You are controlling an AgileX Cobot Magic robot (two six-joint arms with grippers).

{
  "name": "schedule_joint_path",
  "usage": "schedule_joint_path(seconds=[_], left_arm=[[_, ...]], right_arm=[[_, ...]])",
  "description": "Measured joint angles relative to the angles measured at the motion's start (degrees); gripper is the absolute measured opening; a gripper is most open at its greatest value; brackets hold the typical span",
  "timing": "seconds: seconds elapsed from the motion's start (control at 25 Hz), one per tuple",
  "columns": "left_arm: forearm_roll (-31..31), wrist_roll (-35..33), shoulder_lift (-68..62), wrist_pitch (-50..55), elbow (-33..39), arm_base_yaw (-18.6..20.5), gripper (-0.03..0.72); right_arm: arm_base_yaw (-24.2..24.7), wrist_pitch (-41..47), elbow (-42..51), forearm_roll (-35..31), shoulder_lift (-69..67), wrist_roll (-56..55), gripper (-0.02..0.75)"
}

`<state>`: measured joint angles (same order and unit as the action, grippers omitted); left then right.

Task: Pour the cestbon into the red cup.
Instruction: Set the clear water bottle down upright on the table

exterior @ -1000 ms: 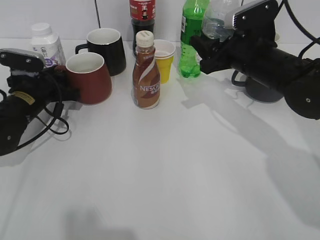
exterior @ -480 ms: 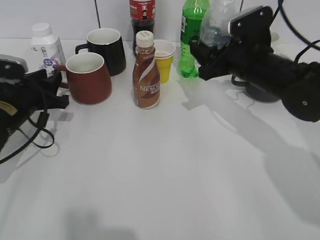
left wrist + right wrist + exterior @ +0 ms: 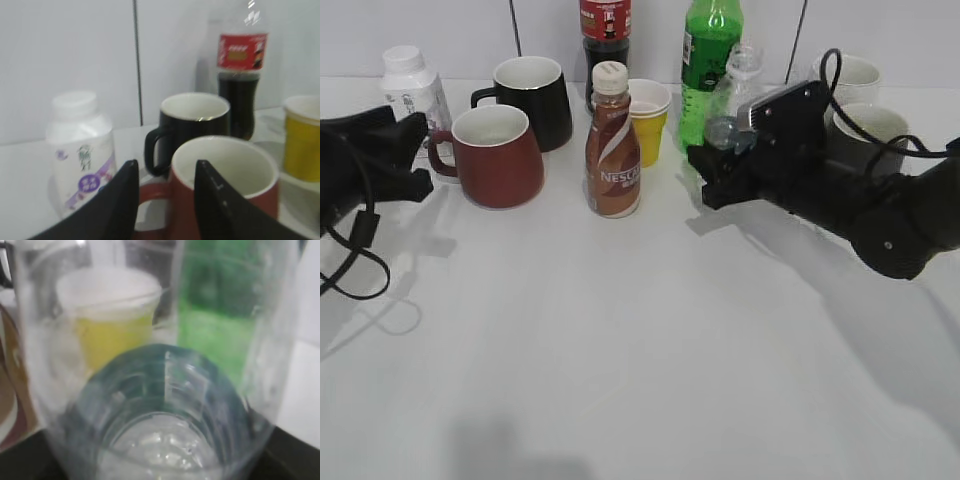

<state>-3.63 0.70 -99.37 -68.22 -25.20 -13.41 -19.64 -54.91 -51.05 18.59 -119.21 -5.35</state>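
The red cup [image 3: 505, 165] stands upright on the white table at the left, its handle toward my left gripper [image 3: 415, 155]. In the left wrist view the cup [image 3: 225, 190] is close ahead. The open left gripper [image 3: 165, 167] has its black fingers to the left of the cup's handle, without touching it. My right gripper [image 3: 712, 170] is shut on the cestbon [image 3: 732, 95], which is upright and capless, low over the table in front of the green bottle. The cestbon [image 3: 165, 390] fills the right wrist view and hides the jaws.
A black mug [image 3: 535, 95], a brown Nescafe bottle [image 3: 612, 150], a yellow paper cup [image 3: 648, 120], a green bottle [image 3: 708, 50] and a cola bottle [image 3: 605, 30] crowd the back. A white bottle [image 3: 410, 90] stands far left. A grey mug [image 3: 865, 120] stands at the right.
My right arm has come down and toward the middle with the cestbon. My left gripper has drawn back left from the red cup's side to its handle.
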Motion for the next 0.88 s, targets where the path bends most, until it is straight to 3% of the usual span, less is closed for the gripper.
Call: schedule_joint_path(seconds=[0.36,0.6,0.88], left_arm=[[-0.7,0.3,10.4,12.2,0.2,-3.5,0.287],[-0.1,0.3,14.9,17.1,0.2,-4.4,0.287],[-0.1,0.4,19.8,24.6,0.3,-4.5,0.288]], right_arm=[[0.0,-0.1,-0.1,0.7,-1.2,-4.2,0.463],[0.0,1.1,-0.2,1.1,-1.2,-6.4,0.553],[0.0,4.0,-0.2,4.1,-0.4,-6.4,0.568]])
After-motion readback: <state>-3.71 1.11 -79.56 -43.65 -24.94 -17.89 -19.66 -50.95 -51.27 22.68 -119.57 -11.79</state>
